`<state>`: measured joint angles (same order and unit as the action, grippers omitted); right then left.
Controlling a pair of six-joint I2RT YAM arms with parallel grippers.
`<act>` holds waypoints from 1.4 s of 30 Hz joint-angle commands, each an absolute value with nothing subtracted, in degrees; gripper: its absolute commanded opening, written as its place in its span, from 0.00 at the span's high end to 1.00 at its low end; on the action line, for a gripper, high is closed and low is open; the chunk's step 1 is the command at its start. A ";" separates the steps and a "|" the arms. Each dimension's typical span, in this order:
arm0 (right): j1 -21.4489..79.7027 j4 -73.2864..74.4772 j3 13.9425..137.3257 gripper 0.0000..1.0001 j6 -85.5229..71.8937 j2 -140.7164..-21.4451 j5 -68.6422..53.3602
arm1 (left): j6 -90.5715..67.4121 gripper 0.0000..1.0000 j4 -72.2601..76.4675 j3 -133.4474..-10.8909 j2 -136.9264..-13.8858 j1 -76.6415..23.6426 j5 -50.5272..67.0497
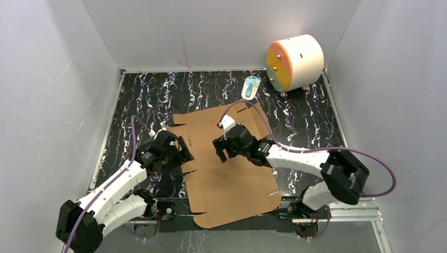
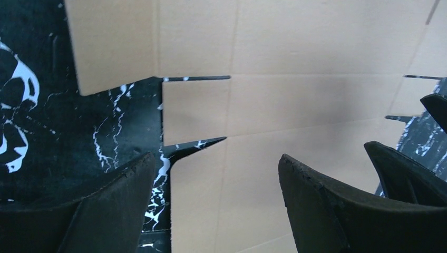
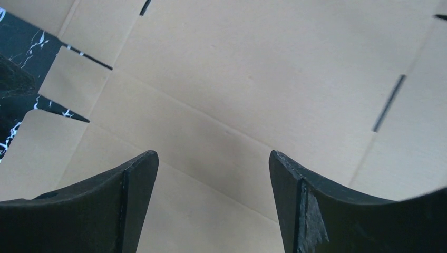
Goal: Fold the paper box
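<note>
paper box [image 1: 227, 176] lies flat and unfolded mid-table [image 1: 316, 121], near edge overhanging; looks light, thin, stiff on panels, likely slippery, bends at creases. left gripper [image 1: 181, 154] at left flaps, right gripper [image 1: 221, 151] over centre, both jaws wide, empty. Probably pinch a flap edge

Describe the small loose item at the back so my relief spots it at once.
Find the white-and-orange cylinder in the far right corner of the table. Just left of it lies a small white-and-teal oblong item, beyond the far edge of the brown paper box; nothing else here is teal.
</note>
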<state>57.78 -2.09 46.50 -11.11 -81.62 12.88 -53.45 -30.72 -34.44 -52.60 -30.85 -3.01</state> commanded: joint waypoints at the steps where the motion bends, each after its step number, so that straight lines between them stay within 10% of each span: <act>1: 57.92 -11.70 45.52 0.13 -13.44 -84.48 7.10 | -57.07 0.16 -33.19 -32.62 -51.61 -30.67 -4.77; 23: 57.91 -20.31 40.49 0.08 -15.91 -90.97 7.01 | -57.29 0.16 -18.57 -25.58 -59.35 -30.68 -0.66; 42: 57.90 -23.58 39.13 0.09 -18.82 -95.05 7.45 | -55.20 0.42 -17.90 -31.46 -55.72 -30.76 4.18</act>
